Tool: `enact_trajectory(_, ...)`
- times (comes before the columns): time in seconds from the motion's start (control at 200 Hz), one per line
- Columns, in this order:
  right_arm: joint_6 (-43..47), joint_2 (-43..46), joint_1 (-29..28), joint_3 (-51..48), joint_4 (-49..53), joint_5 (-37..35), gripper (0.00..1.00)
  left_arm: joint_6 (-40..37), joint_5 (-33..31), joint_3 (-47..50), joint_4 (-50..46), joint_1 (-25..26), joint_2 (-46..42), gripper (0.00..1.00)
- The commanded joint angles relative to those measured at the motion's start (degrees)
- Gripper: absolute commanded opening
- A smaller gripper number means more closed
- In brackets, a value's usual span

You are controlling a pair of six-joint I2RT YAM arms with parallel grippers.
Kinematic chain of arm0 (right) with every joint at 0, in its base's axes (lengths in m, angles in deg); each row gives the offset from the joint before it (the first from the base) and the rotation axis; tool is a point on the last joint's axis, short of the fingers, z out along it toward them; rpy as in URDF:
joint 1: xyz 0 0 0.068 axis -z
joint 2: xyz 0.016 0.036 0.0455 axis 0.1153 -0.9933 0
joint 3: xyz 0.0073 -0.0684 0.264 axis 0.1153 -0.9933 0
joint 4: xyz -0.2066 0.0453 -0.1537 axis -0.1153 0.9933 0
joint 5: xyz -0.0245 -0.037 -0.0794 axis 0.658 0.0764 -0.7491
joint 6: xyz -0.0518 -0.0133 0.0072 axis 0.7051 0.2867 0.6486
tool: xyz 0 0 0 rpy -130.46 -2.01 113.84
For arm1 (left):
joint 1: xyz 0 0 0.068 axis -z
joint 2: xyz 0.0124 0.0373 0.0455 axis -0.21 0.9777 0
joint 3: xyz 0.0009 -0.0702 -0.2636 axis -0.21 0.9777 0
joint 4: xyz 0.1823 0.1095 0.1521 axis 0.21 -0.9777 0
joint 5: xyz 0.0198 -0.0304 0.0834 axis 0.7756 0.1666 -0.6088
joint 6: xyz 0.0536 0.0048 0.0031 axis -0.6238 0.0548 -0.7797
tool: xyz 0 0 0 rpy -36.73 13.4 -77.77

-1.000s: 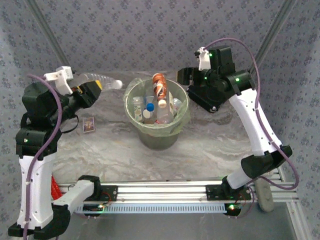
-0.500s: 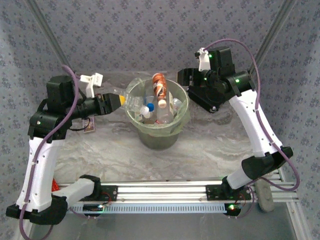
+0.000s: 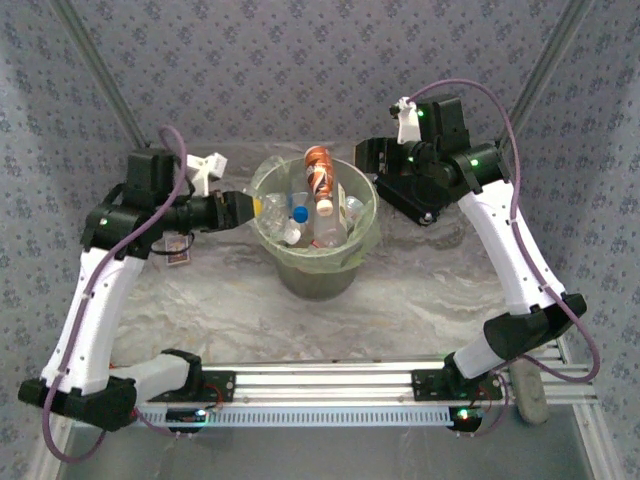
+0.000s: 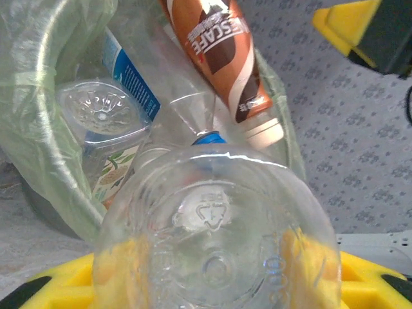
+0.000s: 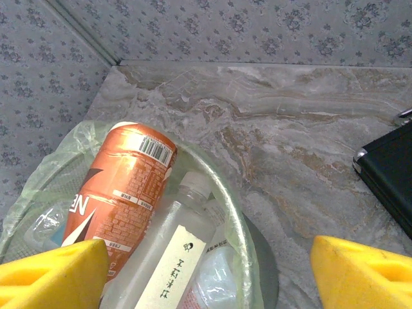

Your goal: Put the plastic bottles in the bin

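Bin [image 3: 315, 282] stands on marbled table [image 3: 230, 300], patterned walls [image 3: 300, 70] behind (left fingers [image 4: 51, 286] clamp bottle [image 4: 219, 225], right fingers [image 5: 51, 270] apart).

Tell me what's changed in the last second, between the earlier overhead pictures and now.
The left pincer, shut on a clear bottle throughout, swung rightward to the bin. The bottle's neck now reaches over the bin's left rim. Nothing was let go. The right pincer stayed open and still beside the bin, and the orange Nescafe bottle still stands in it as before.
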Motion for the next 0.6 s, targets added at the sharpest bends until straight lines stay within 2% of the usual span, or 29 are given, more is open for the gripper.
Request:
enact_trajectory(0.0, 0.2, 1.7, -0.2, -0.6, -0.1, -0.6, 0.84, -2.7, -2.7, -2.6, -0.6, 3.5, 2.7, 0.46)
enact_trajectory(0.19, 0.6, 1.3, -1.0, -0.9, -0.3, 0.7, 0.84, -6.0, -7.7, -6.1, -5.1, 8.4, 7.6, 0.51)
enact_trajectory(0.345, 2.0, -0.7, -4.7, 1.2, -0.3, 1.2, 0.84, -7.4, -10.3, -7.0, -5.8, 10.2, 10.5, 0.54)
enact_trajectory(0.595, 4.8, -10.1, -11.3, 11.7, 4.2, -7.0, 0.86, -9.6, -16.6, -10.5, -4.7, 12.5, 14.4, 0.67)
